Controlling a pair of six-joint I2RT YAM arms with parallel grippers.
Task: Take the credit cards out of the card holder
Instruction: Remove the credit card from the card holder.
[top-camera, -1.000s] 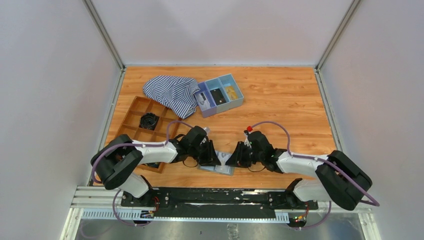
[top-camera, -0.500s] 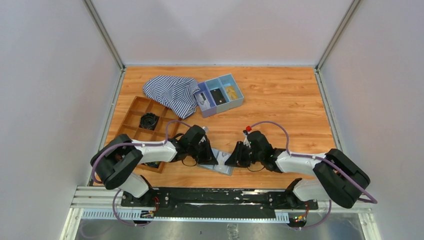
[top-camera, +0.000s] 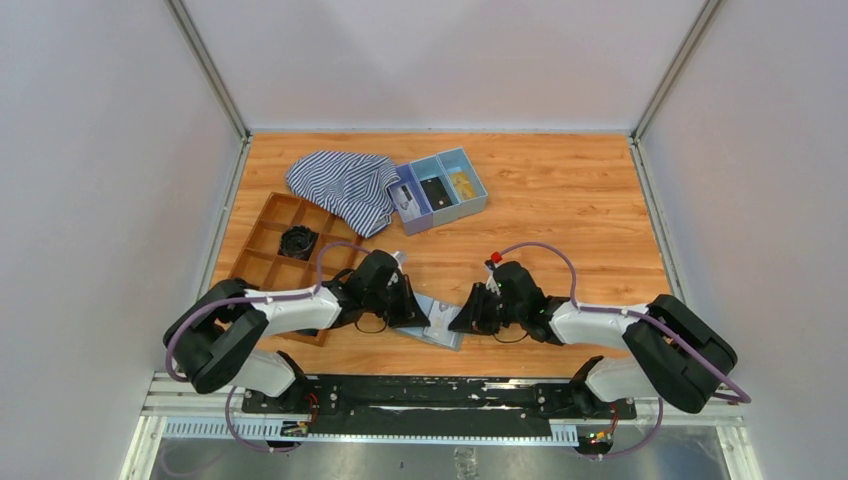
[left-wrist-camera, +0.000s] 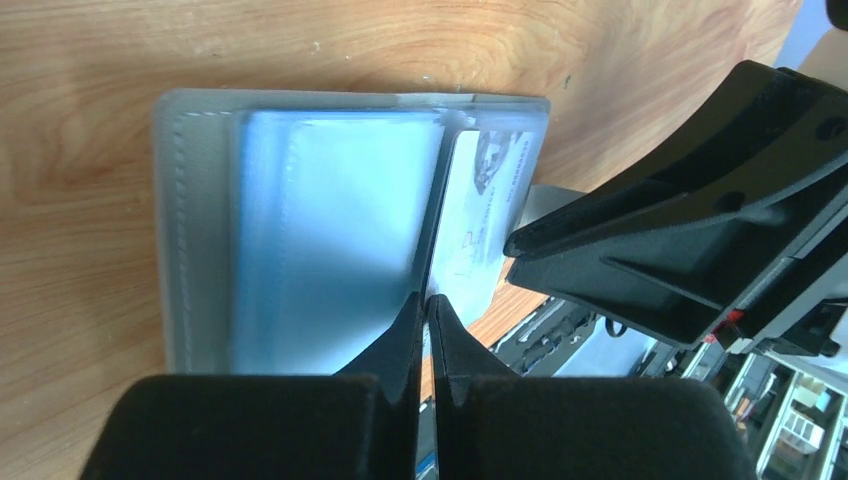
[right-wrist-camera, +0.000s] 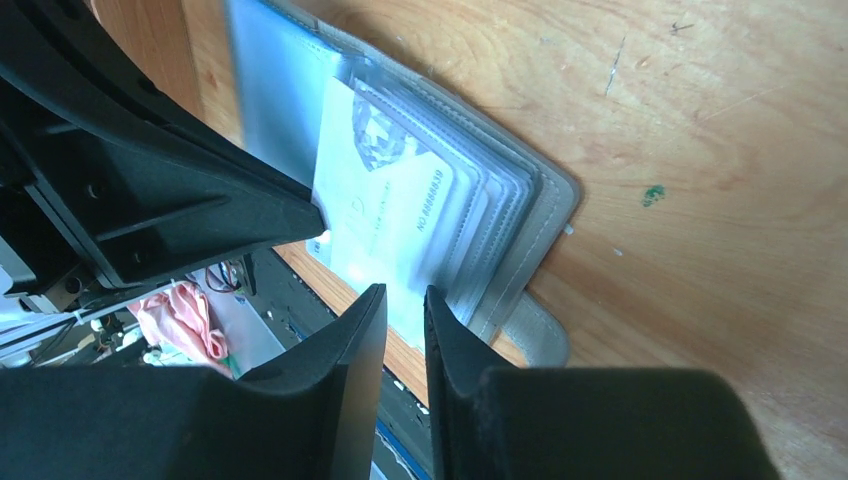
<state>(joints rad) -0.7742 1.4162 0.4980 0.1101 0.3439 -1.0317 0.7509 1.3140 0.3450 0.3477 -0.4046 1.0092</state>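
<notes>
Card holder (top-camera: 438, 325) lying open on the bench (top-camera: 560, 200) close to its near edge, midway between the two grippers. Left gripper (left-wrist-camera: 427, 300): fingers pressed together, pinching the edge of a printed card at the holder's fold. Right gripper (right-wrist-camera: 405, 325): fingers narrowly parted over the near edge of the stacked leaves; whether they grip cannot be told. Credit cards (right-wrist-camera: 385, 215): one printed card shows inside the top leaf.
</notes>
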